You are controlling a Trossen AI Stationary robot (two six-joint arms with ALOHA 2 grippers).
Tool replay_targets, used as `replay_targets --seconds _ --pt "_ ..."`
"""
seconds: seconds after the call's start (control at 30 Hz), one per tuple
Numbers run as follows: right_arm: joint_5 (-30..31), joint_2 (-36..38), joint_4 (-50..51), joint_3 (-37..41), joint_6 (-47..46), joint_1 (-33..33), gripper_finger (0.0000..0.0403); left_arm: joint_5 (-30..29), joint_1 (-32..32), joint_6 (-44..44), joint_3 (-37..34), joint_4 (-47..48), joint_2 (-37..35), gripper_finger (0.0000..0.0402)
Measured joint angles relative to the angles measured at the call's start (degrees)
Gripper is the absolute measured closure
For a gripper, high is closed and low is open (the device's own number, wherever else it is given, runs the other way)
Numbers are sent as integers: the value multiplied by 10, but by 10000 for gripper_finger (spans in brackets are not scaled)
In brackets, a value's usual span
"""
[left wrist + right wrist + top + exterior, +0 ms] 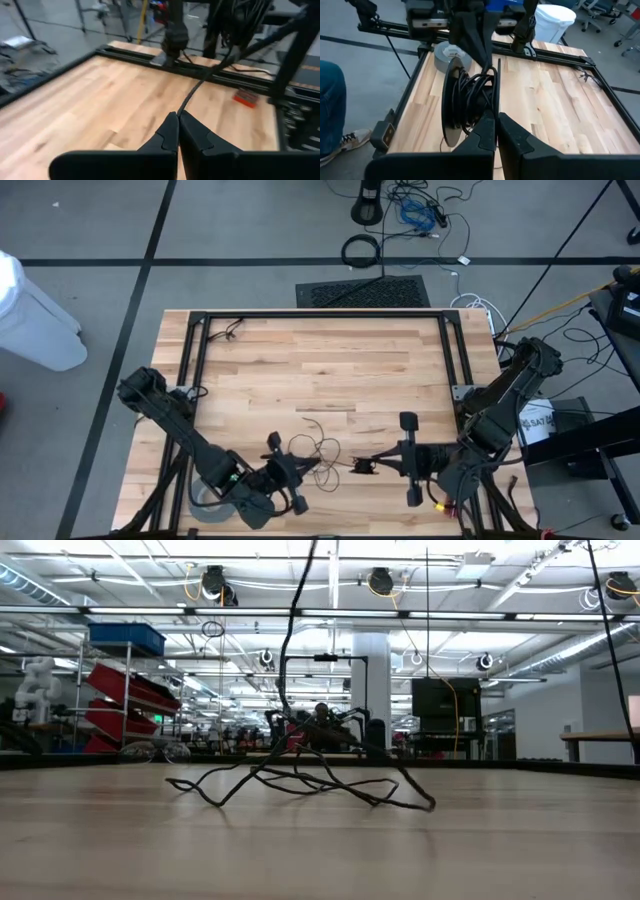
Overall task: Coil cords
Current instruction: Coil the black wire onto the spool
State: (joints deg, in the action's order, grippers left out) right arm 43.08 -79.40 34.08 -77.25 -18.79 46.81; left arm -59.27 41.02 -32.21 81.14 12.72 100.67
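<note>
Both jaws grip one cord (318, 448).

Place: large industrial robotics lab
Evidence: wooden counter (320, 370), red storage bins (125, 700) on racks, ceiling strip lights (430, 595), floor cables (420, 210)

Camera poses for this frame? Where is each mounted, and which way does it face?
High: above the table, looking straight down; both arms show, with the left hand and right hand by the cord.
Low: at table-top height, looking level past the cord's loops into the room; robot parts unclear.
Left wrist: on the left arm, looking past its shut fingers along the cord.
Right wrist: on the right arm, looking past its fingers to the disc, tape roll and left arm.
Shared: the high and right wrist views both show the tape roll.
</note>
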Motion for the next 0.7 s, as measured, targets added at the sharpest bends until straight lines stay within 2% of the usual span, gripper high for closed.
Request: replay_targets --seconds 0.13,0.33,0.53,0.7 --pt "0 0 -31 0 24 0 403 28 -6 -6 0 -2 2 396" --pt "-1 0 -35 0 45 0 403 31 -5 -6 0 -2 3 396" --pt "-41 0 -21 0 45 -3 403 34 0 -18 0 -4 7 396" --pt "-45 -9 -12 0 37 -17 403 35 -4 -20 0 0 22 396"
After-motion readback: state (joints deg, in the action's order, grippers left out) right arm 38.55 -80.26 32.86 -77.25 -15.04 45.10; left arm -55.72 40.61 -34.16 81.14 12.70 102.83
